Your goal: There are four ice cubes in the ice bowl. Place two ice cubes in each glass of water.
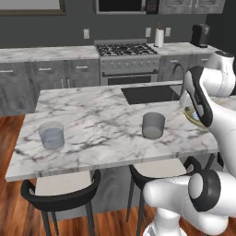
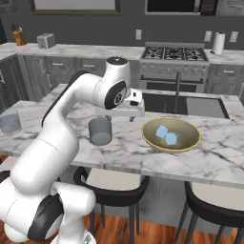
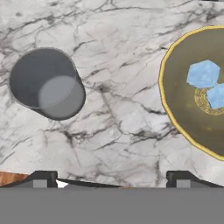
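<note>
Marble worktop [image 2: 119, 147], white with grey veining, carries everything the task needs, and the white arm reaches out over its middle. Next in size is the wide, shallow yellowish-tan ice bowl [image 2: 188, 143], standing to the right of the arm in the right base view; it probably sits there so the arm can shuttle between it and the nearer tumbler with short moves. Two short clear glasses of bluish-grey water follow: one glass [image 2: 100, 131] stands near the bowl, just below the hand, and the other glass [image 1: 51, 135] is well apart, toward the far left end of the worktop. The end effector [image 3: 111, 177] hovers above bare marble between the near glass and the bowl, its jaws spread wide and holding nothing. Smallest are the pale-blue translucent ice cubes [image 3: 203, 73]: two lie side by side, touching, in the bottom of the bowl. From the hand view they sit up and to the right of the fingertips [image 3: 43, 177], so the next pick, I judge, needs a sideways shift over the bowl before descending.
</note>
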You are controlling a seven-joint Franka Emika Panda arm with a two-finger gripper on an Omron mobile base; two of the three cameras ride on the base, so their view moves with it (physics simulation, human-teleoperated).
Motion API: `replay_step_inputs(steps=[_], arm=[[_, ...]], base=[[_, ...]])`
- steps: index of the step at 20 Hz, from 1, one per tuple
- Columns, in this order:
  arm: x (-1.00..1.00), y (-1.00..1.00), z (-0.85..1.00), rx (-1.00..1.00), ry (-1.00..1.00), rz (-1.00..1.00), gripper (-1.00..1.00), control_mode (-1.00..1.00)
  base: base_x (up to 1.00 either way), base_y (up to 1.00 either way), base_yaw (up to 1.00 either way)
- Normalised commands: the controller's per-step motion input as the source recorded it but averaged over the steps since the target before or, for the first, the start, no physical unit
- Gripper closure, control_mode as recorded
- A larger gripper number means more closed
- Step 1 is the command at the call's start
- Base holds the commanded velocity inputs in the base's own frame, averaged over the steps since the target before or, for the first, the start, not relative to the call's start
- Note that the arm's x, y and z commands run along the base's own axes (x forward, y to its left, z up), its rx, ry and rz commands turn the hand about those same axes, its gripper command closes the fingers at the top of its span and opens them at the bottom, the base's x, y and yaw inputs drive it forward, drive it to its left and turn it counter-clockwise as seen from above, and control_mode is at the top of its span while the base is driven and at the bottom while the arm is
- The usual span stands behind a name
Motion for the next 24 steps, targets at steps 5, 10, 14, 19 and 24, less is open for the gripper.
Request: replay_step_inputs(steps=[5, 10, 14, 19, 24], arm=[[0.32, -0.69, -0.02, 0.00, 0.07, 0.00, -1.00, -1.00], [0.29, -0.76, -0.22, 0.00, 0.13, 0.00, -1.00, -1.00], [0.29, -0.59, -0.36, 0.00, 0.18, 0.00, -1.00, -1.00], [0.51, -0.29, -0.31, 0.00, 0.17, 0.00, -1.00, -1.00], [0.36, -0.24, -0.16, 0.03, 0.15, 0.00, -1.00, -1.00]], base=[[0.00, 0.00, 0.00], [0.00, 0.00, 0.00], [0.00, 0.00, 0.00], [0.00, 0.00, 0.00], [0.00, 0.00, 0.00]])
